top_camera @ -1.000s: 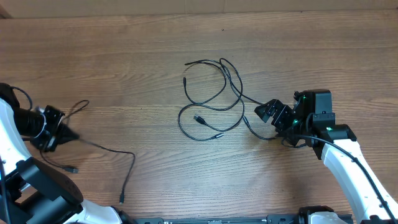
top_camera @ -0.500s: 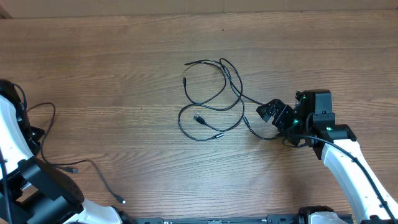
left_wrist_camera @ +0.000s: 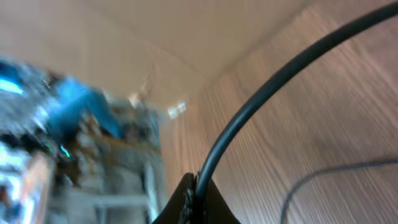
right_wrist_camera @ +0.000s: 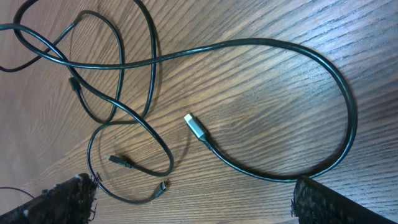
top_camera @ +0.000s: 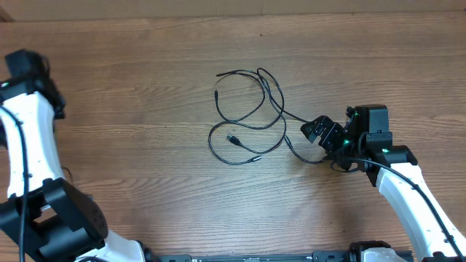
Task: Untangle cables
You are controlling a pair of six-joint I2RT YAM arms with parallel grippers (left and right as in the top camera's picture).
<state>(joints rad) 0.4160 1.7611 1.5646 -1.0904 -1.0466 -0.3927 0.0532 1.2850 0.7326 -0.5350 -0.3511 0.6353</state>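
The brown wood-grain tabletop (top_camera: 145, 87) carries thin black cables (right_wrist_camera: 152, 60), lying flat in loose loops that cross one another near its middle. A silvery-tipped plug (right_wrist_camera: 194, 124) rests on the wood inside one wide loop.

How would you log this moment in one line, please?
left tool: shut on lone cable | right tool: open, by tangled cables

Wood-grain table (top_camera: 145, 73) under even light; beige wall (left_wrist_camera: 186, 25) and blurred blue clutter (left_wrist_camera: 68, 106) beyond.
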